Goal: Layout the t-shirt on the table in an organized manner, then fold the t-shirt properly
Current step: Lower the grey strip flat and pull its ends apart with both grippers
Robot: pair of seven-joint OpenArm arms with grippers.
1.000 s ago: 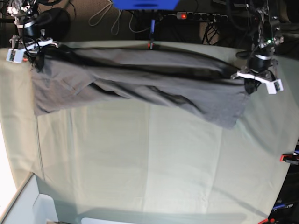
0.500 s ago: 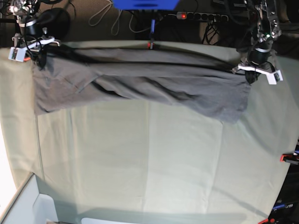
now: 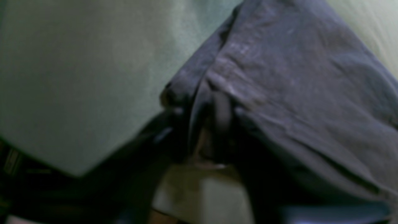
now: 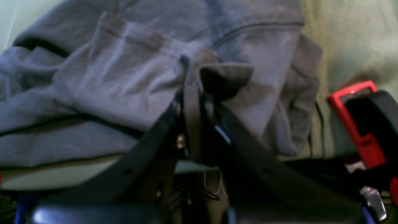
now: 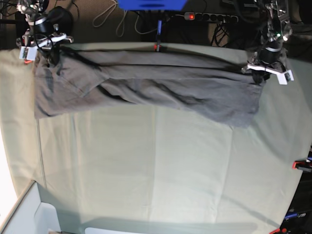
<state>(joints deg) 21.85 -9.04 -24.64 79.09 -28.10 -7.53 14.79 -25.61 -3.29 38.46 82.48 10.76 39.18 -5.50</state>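
Observation:
The grey t-shirt (image 5: pixel 146 85) lies stretched in a long wrinkled band across the far part of the table (image 5: pixel 156 170). My right gripper (image 5: pixel 48 51) is at the shirt's left end in the base view. In the right wrist view that gripper (image 4: pixel 192 71) is shut on a bunched fold of the t-shirt (image 4: pixel 124 77). My left gripper (image 5: pixel 261 74) is at the shirt's other end. In the blurred left wrist view the t-shirt (image 3: pixel 295 77) is gathered around the left gripper (image 3: pixel 211 124), and how its jaws stand does not show.
Red clamps sit at the table's edges (image 5: pixel 301 165), one of them (image 4: pixel 354 121) close beside the right gripper. Behind the far edge are cables, a power strip (image 5: pixel 209 17) and a blue object (image 5: pixel 151 4). A white box (image 5: pixel 29 214) stands at the near left corner.
Both grippers have moved toward the far edge, drawing the shirt's top edge back with them. The shirt's right-hand lower corner has crept up the table.

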